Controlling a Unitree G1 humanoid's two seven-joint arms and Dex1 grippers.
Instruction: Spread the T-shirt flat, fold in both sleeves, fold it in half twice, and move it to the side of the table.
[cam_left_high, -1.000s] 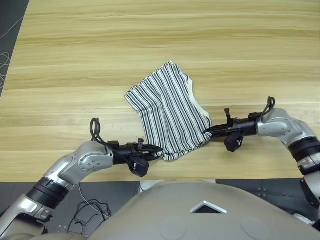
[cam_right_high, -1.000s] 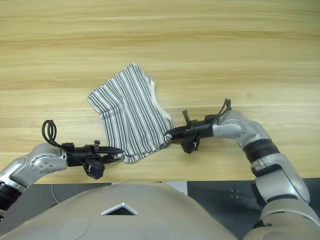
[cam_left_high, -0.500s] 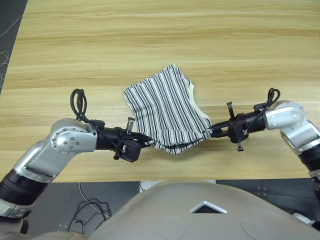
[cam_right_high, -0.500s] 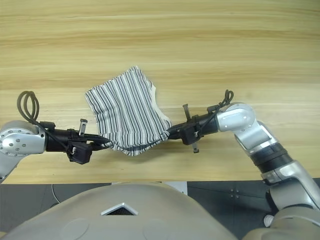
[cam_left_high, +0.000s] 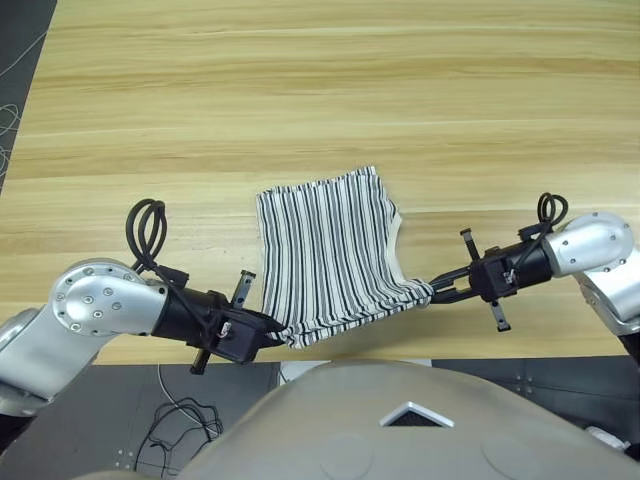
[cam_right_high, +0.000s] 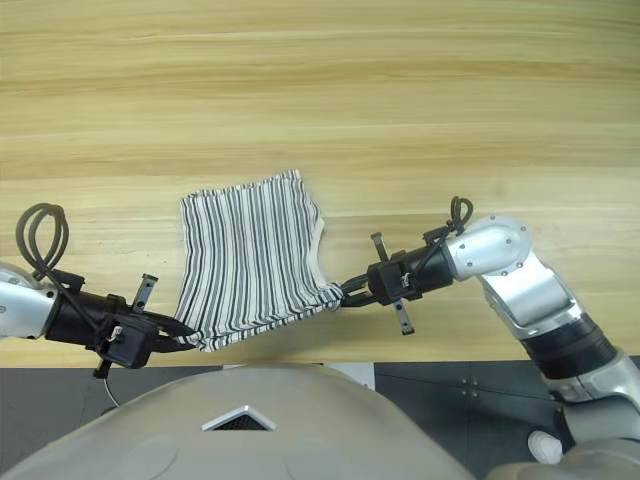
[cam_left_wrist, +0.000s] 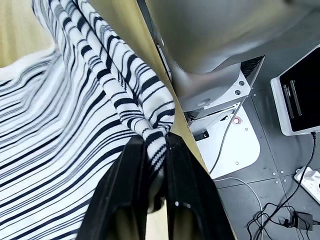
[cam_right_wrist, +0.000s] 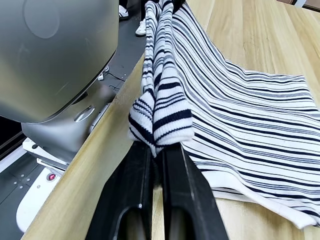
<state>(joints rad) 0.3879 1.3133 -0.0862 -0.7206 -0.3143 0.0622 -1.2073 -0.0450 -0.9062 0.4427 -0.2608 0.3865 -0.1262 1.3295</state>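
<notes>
I have the T-shirt (cam_left_high: 330, 255) pinched at its two near corners, and both of my pincers are clamped on cloth. My left pincer (cam_left_high: 272, 328) bites a bunched fold of striped hem at the corner on my left. My right pincer (cam_left_high: 433, 293) bites a similar wad at the corner on my right, and in each wrist view the rolled edge spills over the fingertips. I hold the corners well apart so that the near edge runs taut between them; that tension, I judge, is what draws creases out and lets the fabric lie flat rather than heaped. The rest of the shirt lies on the wooden table (cam_left_high: 300, 80), towards its near edge and roughly midway between my arms. Its stripes run away from me, and a pale neckline band shows along the side nearer my right arm. The gripped edge sits at the table's front lip, slightly lifted, while the body of the cloth rests on the wood. The shirt looks doubled over, with no sleeve clearly laid out, so I take this to be the spreading step, with the sleeve folds and halvings yet to come. Both grips are shallow, on little wads, so a sharp tug could slip a corner free.
</notes>
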